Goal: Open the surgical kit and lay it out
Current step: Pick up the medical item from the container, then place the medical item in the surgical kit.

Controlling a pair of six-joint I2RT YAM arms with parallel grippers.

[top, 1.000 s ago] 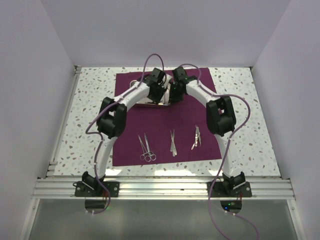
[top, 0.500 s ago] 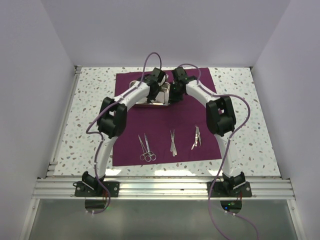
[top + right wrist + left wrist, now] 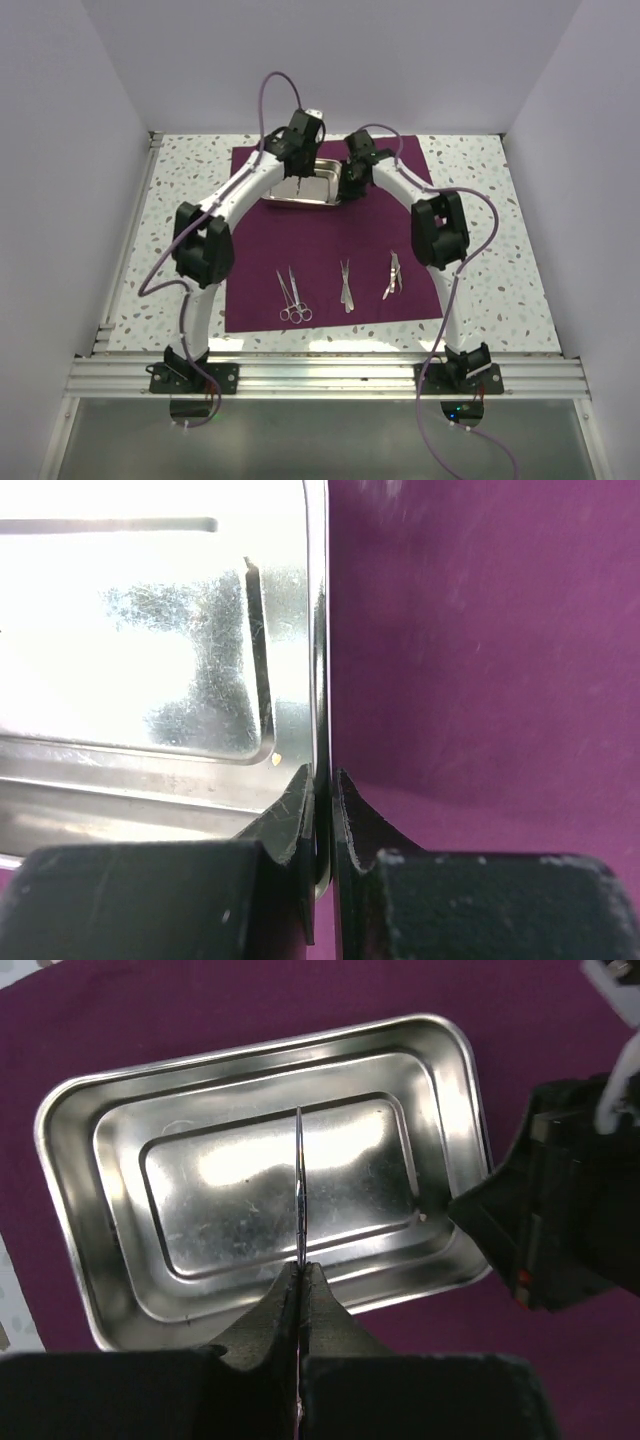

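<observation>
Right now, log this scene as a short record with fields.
left gripper: shut on a thin steel instrument, held over the steel tray
right gripper: shut on the steel tray's rim
tray inside: nothing lying in it
purple cloth: spread flat under the tray
laid out on cloth: ring-handled pair, middle instrument, right instrument

The thin steel tool (image 3: 299, 1190) held in the left claw (image 3: 300, 1272) shows edge-on as a mere line. Its near end is buried between the fingers, so its kind cannot be told. In the right wrist view the tray (image 3: 120, 770) runs off the left and top edges, and glare washes out its floor. A stretch of its right rim is hidden between the pinched fingers of the right claw (image 3: 323, 780). From above, the instruments (image 3: 346, 285) on the cloth (image 3: 330, 235) are too small to name, and the right arm covers part of the cloth's right edge.
</observation>
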